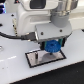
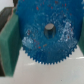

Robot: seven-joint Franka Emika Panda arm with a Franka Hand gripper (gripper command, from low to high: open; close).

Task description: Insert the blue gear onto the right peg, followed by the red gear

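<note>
My gripper point(image 1: 52, 48) is shut on the blue gear point(image 1: 52, 46), holding it flat just over the part of the black-rimmed white plate point(image 1: 36, 58) towards the exterior view's right. In the wrist view the blue gear point(image 2: 42, 45) fills most of the picture between my green fingers point(image 2: 9, 47). A grey pin point(image 2: 49, 30) shows in the gear's central hole; it looks like the right peg. I cannot tell how far down the pin the gear sits. The red gear is out of view. The other peg shows on the plate's left part in the exterior view.
The white and grey arm body point(image 1: 37, 17) hangs over the scene with a black cable point(image 1: 12, 35) running off to the exterior view's left. The plate lies on a white table point(image 1: 12, 67).
</note>
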